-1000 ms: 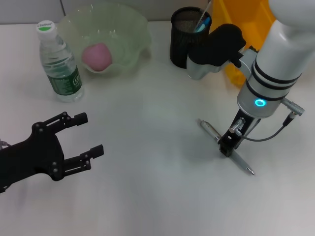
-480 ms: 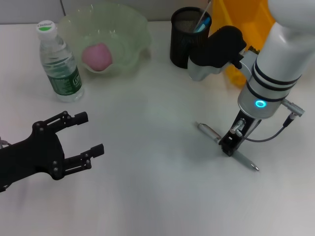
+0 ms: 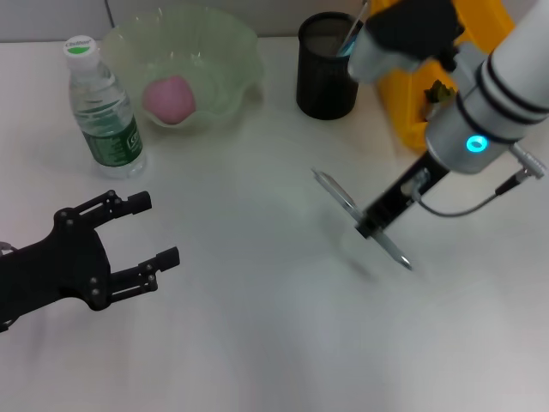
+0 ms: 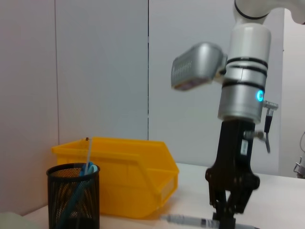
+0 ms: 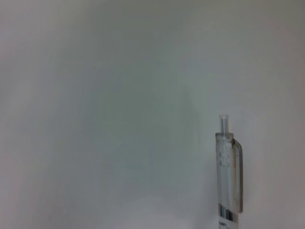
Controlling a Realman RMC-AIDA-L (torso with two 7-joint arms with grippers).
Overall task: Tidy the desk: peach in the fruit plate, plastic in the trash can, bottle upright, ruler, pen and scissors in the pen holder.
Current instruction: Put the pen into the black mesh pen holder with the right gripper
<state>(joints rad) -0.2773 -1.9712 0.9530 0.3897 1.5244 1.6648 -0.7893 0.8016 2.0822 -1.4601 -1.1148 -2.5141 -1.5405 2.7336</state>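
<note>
I have the pen (image 3: 360, 219) clamped in the right gripper (image 3: 371, 226), held by its middle and lifted clear of the desk (image 3: 257, 343), a faint shadow showing beneath it. It lies roughly level, its tip pointing near and right, its clicker end far and left. The right wrist view shows only the clicker end (image 5: 228, 167) against bare desk.

My left gripper (image 3: 141, 232) idles at the near left, its fingers spread wide and holding nothing.

As I read the progress: the peach (image 3: 169, 97) already sits in the fruit plate (image 3: 236, 51) at the far left, and the bottle (image 3: 101, 110) stands upright just left of it. The pen holder (image 3: 324, 81) stands at the far side, between the plate and the yellow bin (image 3: 407, 107), with something blue and slender (image 3: 352, 39) already in it; I cannot tell whether that is the ruler or the scissors. I see no loose plastic on the desk, and cannot see what the bin holds.

What remains, as far as I can judge, is carrying the pen to the holder, tipping it upright and dropping it in.
</note>
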